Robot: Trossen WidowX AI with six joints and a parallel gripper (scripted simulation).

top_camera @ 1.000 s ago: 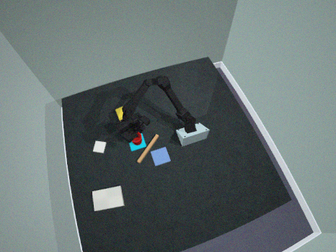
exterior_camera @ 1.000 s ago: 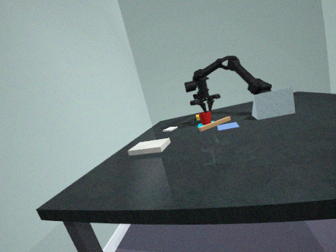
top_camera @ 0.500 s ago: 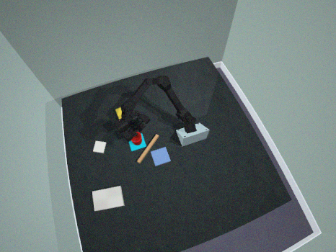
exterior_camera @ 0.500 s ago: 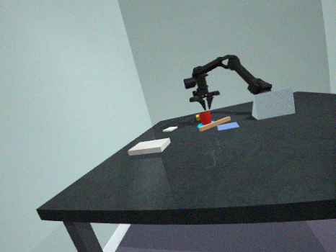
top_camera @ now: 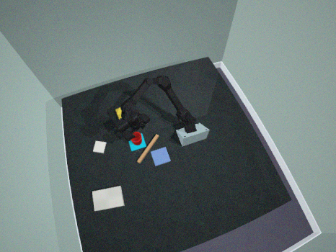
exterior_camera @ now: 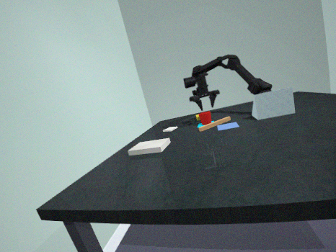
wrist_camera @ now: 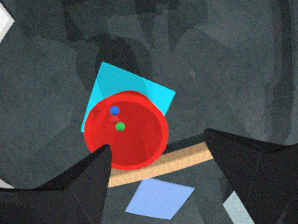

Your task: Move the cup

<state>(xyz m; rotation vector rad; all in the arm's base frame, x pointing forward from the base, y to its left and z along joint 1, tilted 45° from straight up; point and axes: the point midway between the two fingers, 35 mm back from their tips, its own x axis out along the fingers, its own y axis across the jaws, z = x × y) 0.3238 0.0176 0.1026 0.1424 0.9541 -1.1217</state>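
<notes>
The red cup (top_camera: 136, 138) (exterior_camera: 205, 118) (wrist_camera: 145, 135) stands upright on the cyan pad (top_camera: 138, 147) (exterior_camera: 200, 126) (wrist_camera: 122, 80). Inside it lie a blue marble (wrist_camera: 114, 110), a green marble (wrist_camera: 120, 126) and a red marble (wrist_camera: 114, 119). The blue pad (top_camera: 161, 156) (exterior_camera: 228, 126) (wrist_camera: 159, 198) lies beyond a wooden stick, with nothing on it. My gripper (exterior_camera: 207, 109) (wrist_camera: 157, 143) is open and empty. In the exterior view its fingertips are above the cup's rim, clear of it. In the top view the arm hides the fingertips.
The wooden stick (top_camera: 148, 148) (exterior_camera: 215, 124) (wrist_camera: 185, 157) lies between the two pads. A yellow object (top_camera: 119, 113) (exterior_camera: 197, 117) is behind the cup. A small white square (top_camera: 99, 147) (exterior_camera: 170, 129) and a larger white block (top_camera: 108, 199) (exterior_camera: 149, 147) lie to the left. A grey box (top_camera: 194, 136) (exterior_camera: 275, 104) is at the arm's base.
</notes>
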